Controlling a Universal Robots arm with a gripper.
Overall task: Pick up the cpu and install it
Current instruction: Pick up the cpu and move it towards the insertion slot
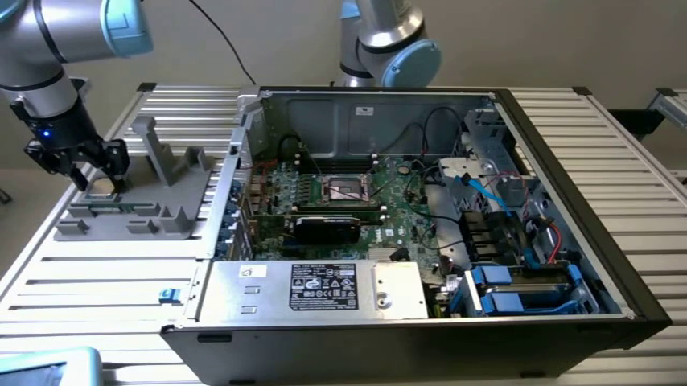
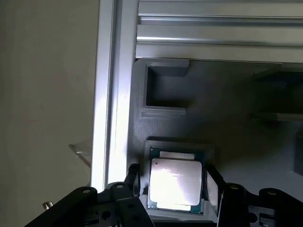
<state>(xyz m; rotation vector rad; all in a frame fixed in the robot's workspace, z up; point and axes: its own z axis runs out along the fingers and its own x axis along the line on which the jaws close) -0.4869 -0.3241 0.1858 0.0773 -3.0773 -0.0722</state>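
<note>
Right now the tool (image 2: 173, 179), fingers apart, is straddling the cpu (image 2: 176, 189) lying in the grey fixture (image 2: 165, 123) on the desk (image 2: 213, 28), and no squeeze is threatening to tilt and wedge it in its pocket.

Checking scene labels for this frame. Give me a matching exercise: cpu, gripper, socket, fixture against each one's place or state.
Things:
1. cpu
2. gripper
3. socket
4. fixture

Places or states:
A. on the board inside the computer case
B. grey, with upright posts, to the exterior view's left of the case
C. lying in the fixture's recess
D. open, straddling the cpu

Pairs: 1-C, 2-D, 3-A, 4-B
</note>
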